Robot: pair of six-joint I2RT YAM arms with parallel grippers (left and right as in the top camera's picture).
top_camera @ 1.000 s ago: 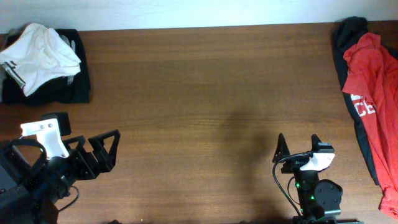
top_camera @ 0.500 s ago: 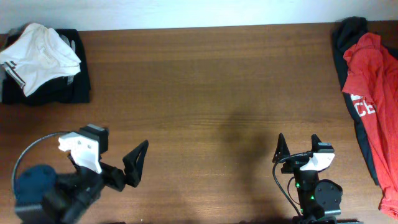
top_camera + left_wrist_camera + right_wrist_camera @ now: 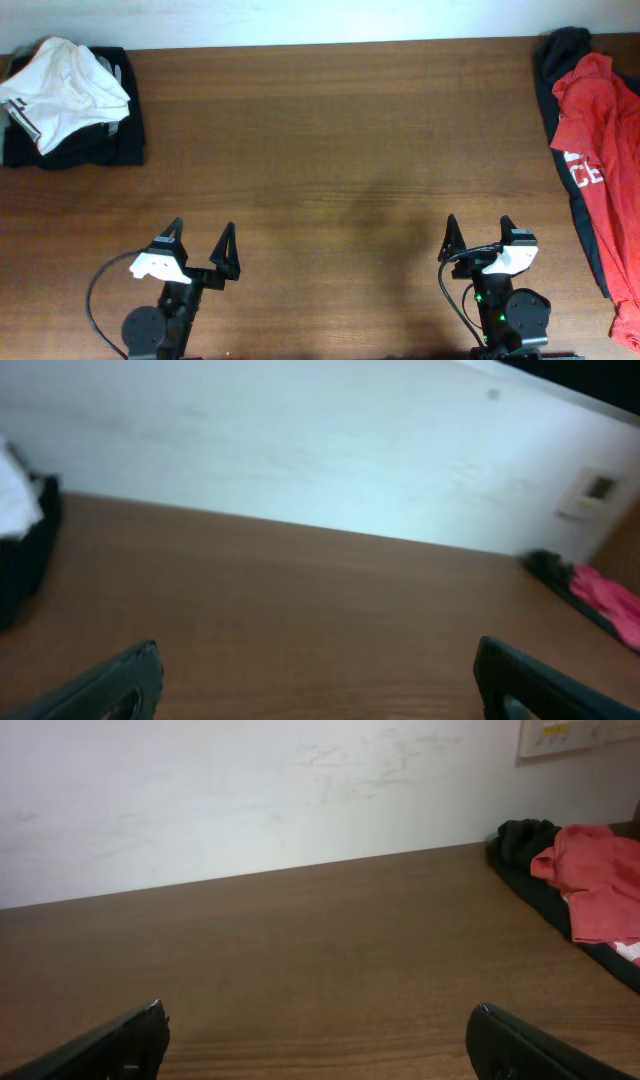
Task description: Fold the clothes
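Both arms sat at the near edge of the table. The left end effector was at the near left. Its two fingers were spread wide apart and pointed toward the far side, and it held nothing. The right end effector was at the near right in the same pose, also wide open and with nothing between the fingers. In each wrist view I saw the two dark fingertips low in the corners, with bare wood between them and a white wall behind.

The clothes were well apart from both arms. At the far left corner a white shirt lay crumpled on top of a black garment, and a thin dark stripe showed along its left edge. At the far right a red shirt with white print lay spread over a dark garment and ran along the right edge toward the near side. The middle of the table carried nothing. The left wrist view was blurred, so there I could only make out the white and black pile at the left and a red patch at the right.
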